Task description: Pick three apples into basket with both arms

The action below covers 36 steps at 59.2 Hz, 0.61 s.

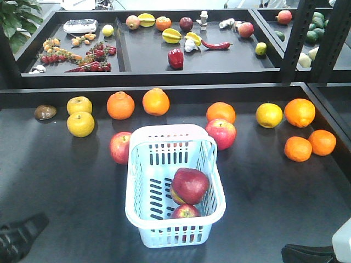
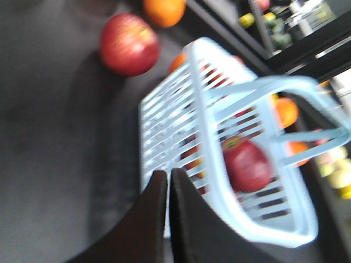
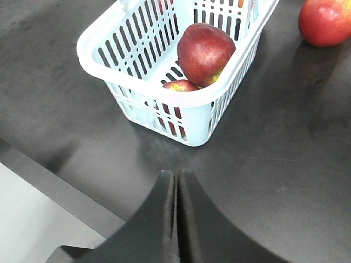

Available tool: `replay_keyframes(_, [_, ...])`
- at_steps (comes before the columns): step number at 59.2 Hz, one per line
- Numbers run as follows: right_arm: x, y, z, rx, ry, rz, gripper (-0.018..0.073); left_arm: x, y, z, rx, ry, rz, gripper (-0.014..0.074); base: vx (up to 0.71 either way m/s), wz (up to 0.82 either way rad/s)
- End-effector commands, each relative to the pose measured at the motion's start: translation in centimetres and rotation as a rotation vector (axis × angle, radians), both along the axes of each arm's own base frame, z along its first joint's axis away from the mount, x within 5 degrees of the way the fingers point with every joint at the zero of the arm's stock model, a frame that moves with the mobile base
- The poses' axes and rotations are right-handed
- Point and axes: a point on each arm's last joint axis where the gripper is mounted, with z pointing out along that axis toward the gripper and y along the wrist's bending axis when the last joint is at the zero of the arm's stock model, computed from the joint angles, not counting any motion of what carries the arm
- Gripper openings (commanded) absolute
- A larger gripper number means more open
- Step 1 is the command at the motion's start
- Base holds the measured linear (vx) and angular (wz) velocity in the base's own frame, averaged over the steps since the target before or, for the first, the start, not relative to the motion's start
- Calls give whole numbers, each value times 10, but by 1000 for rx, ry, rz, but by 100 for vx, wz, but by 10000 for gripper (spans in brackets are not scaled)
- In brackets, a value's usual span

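With 3 apples in basket, another apple left of it; both grippers' jaws together, empty. Risk: nudging basket, fruit rolls.

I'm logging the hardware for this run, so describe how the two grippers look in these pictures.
Both are plain black with no markings visible. In each wrist view, the left gripper and right gripper show two smooth, matte jaws, broad at the base and curving up to a narrow pointed tip. The front view shows only dark and white corners of the arms; no cables can be made out.
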Motion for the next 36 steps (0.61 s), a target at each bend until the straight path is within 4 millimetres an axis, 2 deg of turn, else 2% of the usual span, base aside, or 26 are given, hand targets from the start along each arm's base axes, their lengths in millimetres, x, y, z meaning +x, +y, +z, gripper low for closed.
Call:
replay_keyframes(1, [5,1,12,38,-66,-18,-5,-1,-1,1,70,-69,-46,-6,0,0])
replay_keyframes(13, [5,1,12,38,-66,-18,-5,-11,4,-5,307,-171,-123,-6,0,0])
replay_keyframes(36, [5,1,12,38,-66,-18,-5,-43,21,21,543,-425,-30,-6,0,0])
